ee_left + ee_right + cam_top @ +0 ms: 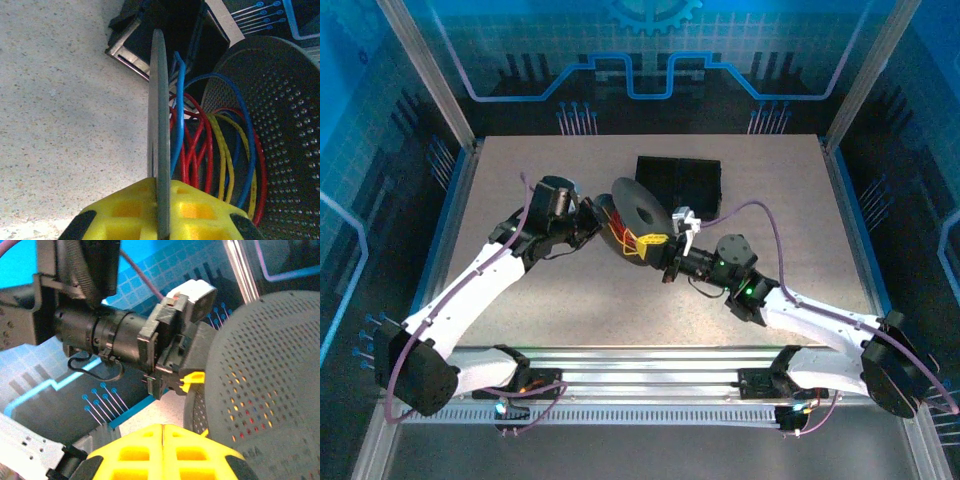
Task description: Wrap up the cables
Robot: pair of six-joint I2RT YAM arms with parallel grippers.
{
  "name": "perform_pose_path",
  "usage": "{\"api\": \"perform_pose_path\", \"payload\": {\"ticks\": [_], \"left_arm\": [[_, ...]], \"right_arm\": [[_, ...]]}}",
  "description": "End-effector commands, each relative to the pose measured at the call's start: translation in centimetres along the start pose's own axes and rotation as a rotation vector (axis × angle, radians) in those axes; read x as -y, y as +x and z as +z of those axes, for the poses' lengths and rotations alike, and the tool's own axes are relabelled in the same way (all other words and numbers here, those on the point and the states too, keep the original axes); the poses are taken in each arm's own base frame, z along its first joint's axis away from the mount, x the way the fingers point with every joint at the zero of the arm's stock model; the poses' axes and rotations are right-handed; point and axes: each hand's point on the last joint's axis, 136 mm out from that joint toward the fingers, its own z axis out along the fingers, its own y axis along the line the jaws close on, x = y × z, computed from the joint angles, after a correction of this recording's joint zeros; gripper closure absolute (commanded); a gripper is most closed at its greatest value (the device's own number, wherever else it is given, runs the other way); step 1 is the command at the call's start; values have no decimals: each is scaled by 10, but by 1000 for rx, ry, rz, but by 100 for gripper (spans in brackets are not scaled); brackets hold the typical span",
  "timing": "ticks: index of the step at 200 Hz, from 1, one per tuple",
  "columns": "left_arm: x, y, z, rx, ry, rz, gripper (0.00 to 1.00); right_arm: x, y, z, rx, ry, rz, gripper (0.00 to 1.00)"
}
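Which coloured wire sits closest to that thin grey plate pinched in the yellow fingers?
The blue cable: it runs right alongside the grey plate, while the red cable and yellow cable lie farther right.

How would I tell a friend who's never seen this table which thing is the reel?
Look to the middle of the speckled table, where the two white arms meet. There, next to a black box, is the reel: two dark round discs peppered with tiny holes, with red, blue and yellow cables wound between them.

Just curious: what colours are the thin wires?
The wires are red, blue and yellow; best in left wrist view.
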Motion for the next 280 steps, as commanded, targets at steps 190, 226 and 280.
{"api": "perform_pose_path", "payload": {"ticks": [190,226,280], "left_arm": [[37,7,-13,-3,245,-16,100],[28,7,-13,6,201,24,100],[30,7,-7,-6,191,43,100]], "right_arm": [[122,116,0,148,231,1051,100],[114,102,-5,136,176,1052,100],[110,86,-18,166,147,1045,100]]}}
